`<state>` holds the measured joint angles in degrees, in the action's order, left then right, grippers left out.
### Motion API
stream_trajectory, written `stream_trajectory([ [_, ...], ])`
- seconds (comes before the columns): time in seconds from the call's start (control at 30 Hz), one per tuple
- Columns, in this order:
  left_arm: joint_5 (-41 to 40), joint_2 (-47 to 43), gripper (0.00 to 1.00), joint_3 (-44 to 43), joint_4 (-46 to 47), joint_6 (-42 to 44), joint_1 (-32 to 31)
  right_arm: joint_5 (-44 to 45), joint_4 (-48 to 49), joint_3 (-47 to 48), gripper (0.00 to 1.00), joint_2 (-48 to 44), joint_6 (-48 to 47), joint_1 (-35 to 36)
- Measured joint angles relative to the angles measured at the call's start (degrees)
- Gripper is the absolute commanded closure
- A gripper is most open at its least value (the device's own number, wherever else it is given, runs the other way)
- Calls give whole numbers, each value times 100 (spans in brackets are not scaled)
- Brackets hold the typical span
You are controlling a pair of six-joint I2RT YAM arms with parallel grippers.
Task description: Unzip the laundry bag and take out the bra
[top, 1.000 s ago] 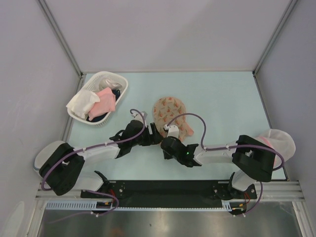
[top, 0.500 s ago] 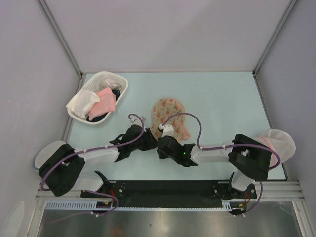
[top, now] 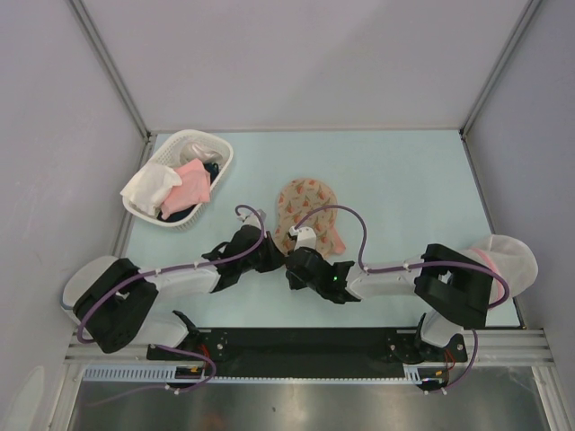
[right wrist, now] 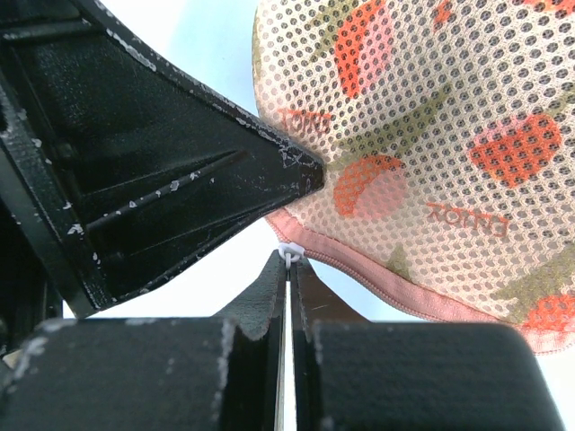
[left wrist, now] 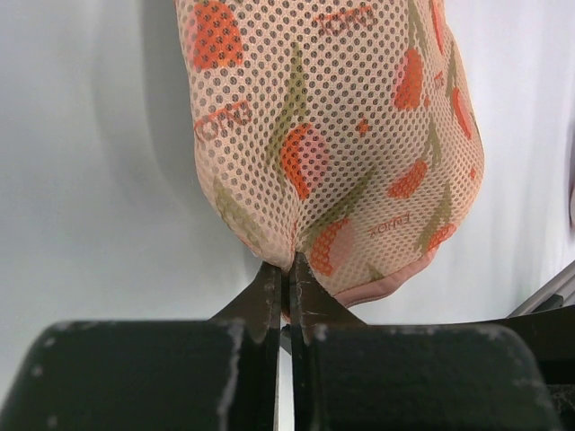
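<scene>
At the upper left of the top view, a white slatted plastic basket [top: 225, 160] of cloths sits well apart. Mid-frame, the left gripper [left wrist: 287, 266] is clenched on a pinch of the flat beige-pink mesh laundry bag [left wrist: 332, 135] with orange-red floral print, at its near end. Just right, the right gripper [right wrist: 289, 262] clamps the small white zipper pull [right wrist: 289, 252] on the pink trim. The pouch looks light and limp, and would likely bunch unless anchored. The bra is unseen, presumably inside.

Grey-lilac walls [top: 305, 63] enclose a pale mint tabletop [top: 404, 180] on three sides, with aluminium posts [top: 108, 63] in the back corners. A black mounting plate [top: 305, 346] and aluminium rail [top: 269, 374] edge the near side.
</scene>
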<state>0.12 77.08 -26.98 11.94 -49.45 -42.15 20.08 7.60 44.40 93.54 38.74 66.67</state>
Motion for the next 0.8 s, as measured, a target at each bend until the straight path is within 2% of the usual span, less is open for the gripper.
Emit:
stream_trajectory([
  [0.37,33,9,100,-26,-55,26,48,17,2,0,100,2,4,0],
  [0.8,323,184,100,-170,-83,245,426,291,-39,-321,100,-284,155,-4],
])
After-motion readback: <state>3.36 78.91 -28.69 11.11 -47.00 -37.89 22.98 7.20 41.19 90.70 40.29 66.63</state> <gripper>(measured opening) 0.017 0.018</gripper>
